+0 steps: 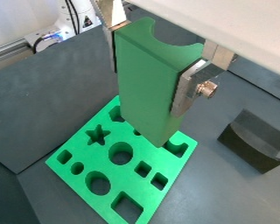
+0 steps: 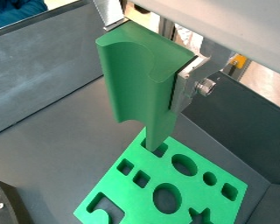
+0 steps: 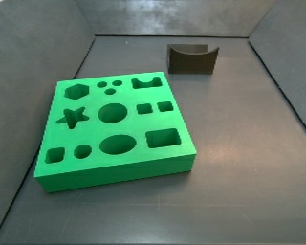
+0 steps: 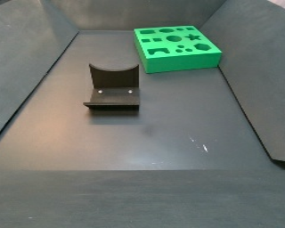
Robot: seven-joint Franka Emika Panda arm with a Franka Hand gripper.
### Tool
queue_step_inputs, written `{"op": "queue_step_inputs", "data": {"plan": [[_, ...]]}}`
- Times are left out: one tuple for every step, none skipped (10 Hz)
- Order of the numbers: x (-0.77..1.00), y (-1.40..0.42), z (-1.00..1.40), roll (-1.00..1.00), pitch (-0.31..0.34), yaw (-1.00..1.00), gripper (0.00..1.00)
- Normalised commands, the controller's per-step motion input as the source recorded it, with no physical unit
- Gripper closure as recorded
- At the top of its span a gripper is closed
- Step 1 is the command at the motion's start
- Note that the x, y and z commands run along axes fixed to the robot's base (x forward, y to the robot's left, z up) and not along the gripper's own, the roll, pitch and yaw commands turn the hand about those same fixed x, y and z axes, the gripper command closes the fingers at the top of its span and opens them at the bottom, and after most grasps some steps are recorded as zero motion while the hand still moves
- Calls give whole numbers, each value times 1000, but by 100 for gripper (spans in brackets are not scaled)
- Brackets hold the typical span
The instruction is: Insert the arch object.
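Two side views show no arm at all, only the dark floor with its pieces. In a side view the green board point(image 3: 111, 129) fills the left and middle of the frame, its top cut with shaped holes (a hexagon, a star, circles, squares, an oval and an arch-shaped notch near its far edge). Right of it and further back, toward the upper right, stands the fixture point(image 3: 191, 59), well apart from the board. In a side view from the opposite end the fixture point(image 4: 113, 87) sits at left of centre, and the green board point(image 4: 176, 47) lies beyond it toward the upper right, against the far wall.

Both wrist views carry the arm's end. In a wrist view the arch object point(image 1: 149, 79), a tall green block with a curved hollow at its upper end, hangs upright at the middle of the frame, above the green board point(image 1: 78, 149), not touching it as far as can be seen. The gripper point(image 1: 154, 83) is clamped on the arch object, one silver finger point(image 1: 189, 92) pressed flat against its right face. At far right the fixture point(image 1: 255, 140) stands on the floor. In a wrist view the arch object point(image 2: 140, 83) again hangs over the green board point(image 2: 125, 188), with the gripper point(image 2: 149, 83) closed on it.
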Motion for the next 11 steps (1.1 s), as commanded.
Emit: {"op": "queue_step_inputs", "data": {"plan": [[0, 457, -1000, 33, -121, 511, 100], [0, 483, -1000, 44, -93, 511, 100], [-9, 480, -1000, 24, -111, 463, 100], [-77, 420, -986, 41, -151, 283, 100], [-77, 320, -906, 87, -160, 77, 100], [-69, 189, -743, 270, -101, -37, 100], [-74, 166, -697, 310, -97, -51, 100], [-57, 163, -703, 287, -123, -3, 100], [-126, 149, -791, 267, -99, -3, 100], [-106, 63, -917, 94, -166, 0, 100], [0, 66, -1000, 30, -120, 0, 100]]}}
